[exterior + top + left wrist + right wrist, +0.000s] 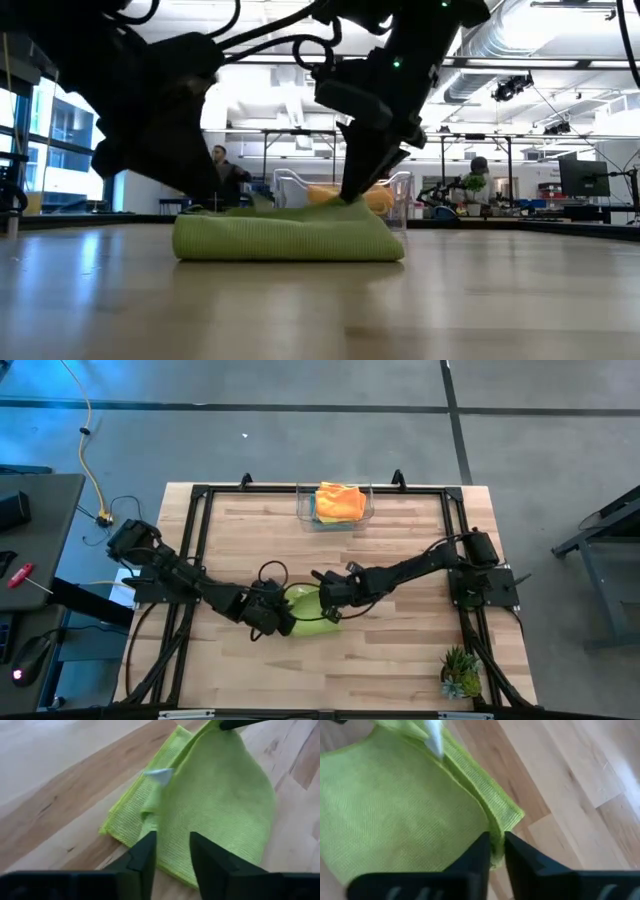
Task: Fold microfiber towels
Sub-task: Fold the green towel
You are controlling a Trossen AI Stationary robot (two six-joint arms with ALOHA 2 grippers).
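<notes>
A lime green towel [308, 605] lies folded over on the wooden table [400, 660], flat and several layers thick in the low view [290, 235]. A white tag [160, 775] shows on it. My left gripper [172, 852] stands open at the towel's left edge [272, 612]. Coming in from the right, my right gripper [497, 845] is shut on the towel's right edge [328, 598]. My left gripper has its open fingers [145, 857] over the towel's edge; I cannot tell whether they touch it. My right gripper pinches the towel's doubled hem edge [502, 822] near a corner between its two fingers. The fingers slant down from the table's right side [350, 195]. The towel rests on the table.
A clear bin [303, 510] at the far middle holds an orange towel [340, 500] on others. A small green spiky plant [460, 672] stands at the near right corner. Bare wood lies near and far of the towel. People show in the room beyond.
</notes>
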